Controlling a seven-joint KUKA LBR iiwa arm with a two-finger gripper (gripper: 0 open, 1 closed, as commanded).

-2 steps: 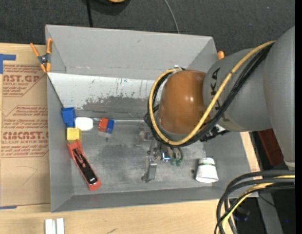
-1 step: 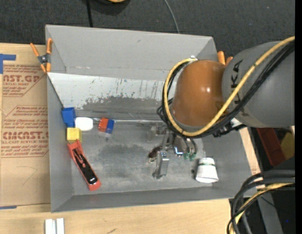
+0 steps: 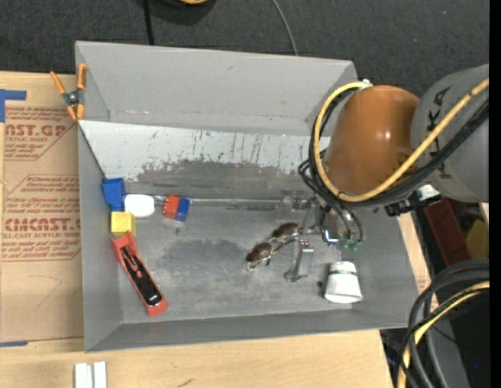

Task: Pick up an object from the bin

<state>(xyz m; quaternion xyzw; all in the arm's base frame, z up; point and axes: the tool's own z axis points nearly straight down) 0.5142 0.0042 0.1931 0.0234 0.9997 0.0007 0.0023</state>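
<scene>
Camera view: bin (image 3: pixel 210 87) with sunglasses (image 3: pixel 259 254), blue block (image 3: pixel 113 192)

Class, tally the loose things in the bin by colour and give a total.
Blue block: 1
Yellow block: 1
White cap and cup: 2
Red-black tool: 1
Orange-blue piece: 1
Brown sunglasses: 1
Total: 7

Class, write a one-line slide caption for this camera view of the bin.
Gripper beside brown sunglasses mid-bin; white cup nearby, red-and-black cutter along the left wall.
</scene>
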